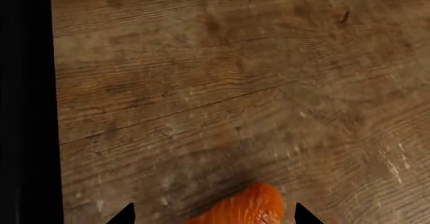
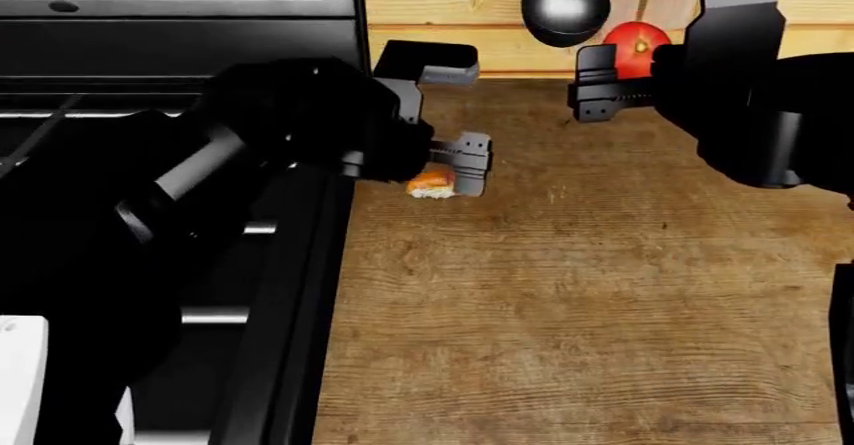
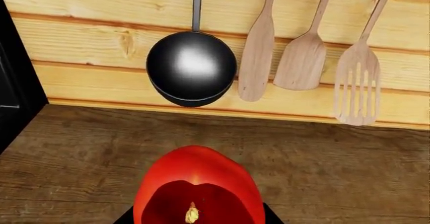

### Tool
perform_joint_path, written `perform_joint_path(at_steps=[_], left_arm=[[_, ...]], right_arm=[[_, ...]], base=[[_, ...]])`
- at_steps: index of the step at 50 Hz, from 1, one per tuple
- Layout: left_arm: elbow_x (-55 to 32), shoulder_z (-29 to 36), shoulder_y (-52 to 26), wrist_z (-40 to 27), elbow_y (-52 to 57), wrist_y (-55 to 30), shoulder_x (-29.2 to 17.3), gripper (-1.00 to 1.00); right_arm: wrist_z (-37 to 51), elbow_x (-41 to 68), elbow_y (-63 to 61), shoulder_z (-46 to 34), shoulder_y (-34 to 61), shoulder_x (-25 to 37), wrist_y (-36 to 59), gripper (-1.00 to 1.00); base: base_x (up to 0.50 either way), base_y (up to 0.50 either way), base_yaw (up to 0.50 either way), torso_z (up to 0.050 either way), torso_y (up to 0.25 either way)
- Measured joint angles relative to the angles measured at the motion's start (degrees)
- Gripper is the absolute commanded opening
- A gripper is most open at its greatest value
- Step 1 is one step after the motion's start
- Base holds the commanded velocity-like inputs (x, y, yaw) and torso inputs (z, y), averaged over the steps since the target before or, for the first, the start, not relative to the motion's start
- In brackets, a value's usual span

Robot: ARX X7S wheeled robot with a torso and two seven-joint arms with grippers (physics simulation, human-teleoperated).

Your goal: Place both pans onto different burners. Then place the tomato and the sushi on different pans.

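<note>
Sushi (image 2: 430, 181) on the wooden counter, tomato (image 2: 637, 45) clasped in a gripper above it.
Left gripper (image 2: 461, 165) is open around the orange-topped white rice piece beside the stove (image 2: 287, 265); right gripper (image 2: 617, 77) clamps the glossy red tomato near the wall. No writing legible.

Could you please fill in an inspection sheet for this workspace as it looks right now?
Surface: worn brown wooden countertop, beside the black stove.
Job's things: tiny orange-topped sushi piece on white rice between the left gripper's fingers; glossy round red tomato at the right gripper, lifted near the wall. Pans and burners: no pan seen on the stove's burners.
Clutter: nothing seen on the counter.
Grippers: left gripper around the sushi; right gripper around the tomato.
Cables: nothing seen.
Surroundings: light wooden plank wall with a hanging black round ladle, two wooden spatulas and a slotted wooden turner.
</note>
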Motion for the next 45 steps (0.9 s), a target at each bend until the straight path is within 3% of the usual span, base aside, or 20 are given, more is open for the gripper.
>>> perform_joint_path(at_steps=[23,45], left_arm=[[1.0,0.0,1.3,-2.9,3.0,-2.8,0.0,1.0],[7.7,-0.7,2.8,1.9,1.6,-2.7,0.0,1.0]], right_arm=[[-0.1,-0.1,0.3,-0.5,-0.4,0.6,-1.0,-1.0],[-0.4,-0.2,0.4,-1.0,-0.8,0.9,-2.3,-1.0]], base=[[0.0,0.0,0.0,0.0,0.0],[0.0,0.0,0.0,0.0,0.0]])
